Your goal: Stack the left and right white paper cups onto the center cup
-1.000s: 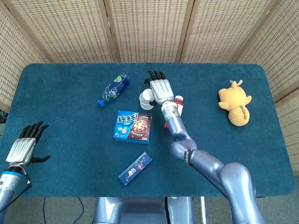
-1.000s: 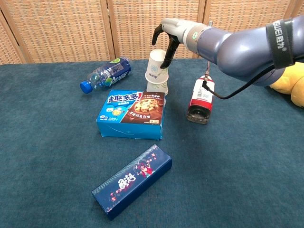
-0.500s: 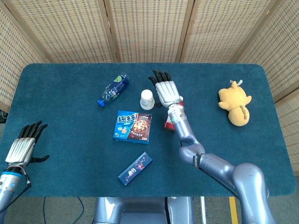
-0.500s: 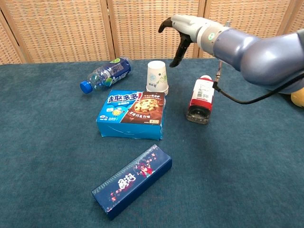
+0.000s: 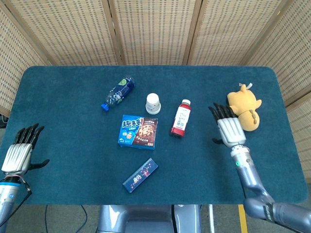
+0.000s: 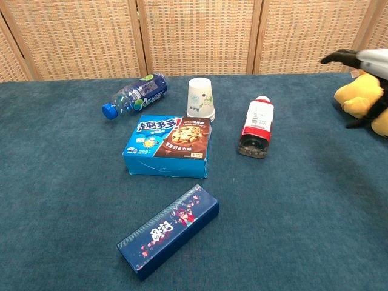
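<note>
- white paper cups (image 5: 153, 103) (image 6: 200, 97): nested in one stack, upside down, faint green-blue print on the side, standing upright on the blue table, just behind the cookie box (image 5: 138, 131) (image 6: 169, 145)

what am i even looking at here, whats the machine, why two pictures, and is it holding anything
This is a robot with two arms that end in metal hands with black fingers. It has two cameras of its own. The head view looks down on the whole blue table; the chest view looks across it from lower and closer.

On the table are a stack of white paper cups standing upside down, a blue water bottle on its side, a cookie box, a long dark blue box, a red drink bottle lying down, and a yellow plush toy.

Nothing is held. The left hand hovers at the table's left edge, fingers apart. The right hand is open too, beside the plush toy, away from the cups.
</note>
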Robot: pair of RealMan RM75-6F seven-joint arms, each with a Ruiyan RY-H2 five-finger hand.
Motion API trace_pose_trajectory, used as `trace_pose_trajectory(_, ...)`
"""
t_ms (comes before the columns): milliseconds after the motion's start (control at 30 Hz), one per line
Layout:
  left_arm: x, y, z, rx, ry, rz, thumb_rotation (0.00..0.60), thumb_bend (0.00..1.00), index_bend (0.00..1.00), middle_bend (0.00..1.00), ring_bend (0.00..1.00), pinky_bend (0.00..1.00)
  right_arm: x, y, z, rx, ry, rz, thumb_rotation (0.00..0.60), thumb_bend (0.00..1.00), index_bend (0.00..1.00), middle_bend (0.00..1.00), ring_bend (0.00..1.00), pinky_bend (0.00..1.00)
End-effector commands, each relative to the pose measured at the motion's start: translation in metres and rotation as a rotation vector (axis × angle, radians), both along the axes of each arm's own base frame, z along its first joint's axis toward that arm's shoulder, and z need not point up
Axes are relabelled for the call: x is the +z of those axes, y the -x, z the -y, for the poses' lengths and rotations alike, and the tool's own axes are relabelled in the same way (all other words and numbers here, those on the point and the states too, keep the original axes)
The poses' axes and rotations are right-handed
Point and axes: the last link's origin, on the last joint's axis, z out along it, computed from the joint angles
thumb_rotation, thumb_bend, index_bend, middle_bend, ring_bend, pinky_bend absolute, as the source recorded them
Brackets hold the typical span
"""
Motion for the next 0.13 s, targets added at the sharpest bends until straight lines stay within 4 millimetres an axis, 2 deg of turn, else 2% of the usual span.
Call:
trace_pose_trajectory(33,0.001,0.000,0.002,-0.006,-0.012,-0.008,0.600,0.19,0.00,0.00,0.00,0.00,0.008,0.025,-0.032,-0.018,0.011,-0.009,0.600,0.17,0.00,0.00,0.00,0.00)
trace_pose_trajectory(133,0.002,-0.001,0.007,-0.016,-0.024,-0.011,0.600,0.19,0.00,0.00,0.00,0.00,0.012,0.042,-0.052,-0.042,0.031,0.007,0.600,0.17,0.00,0.00,0.00,0.00)
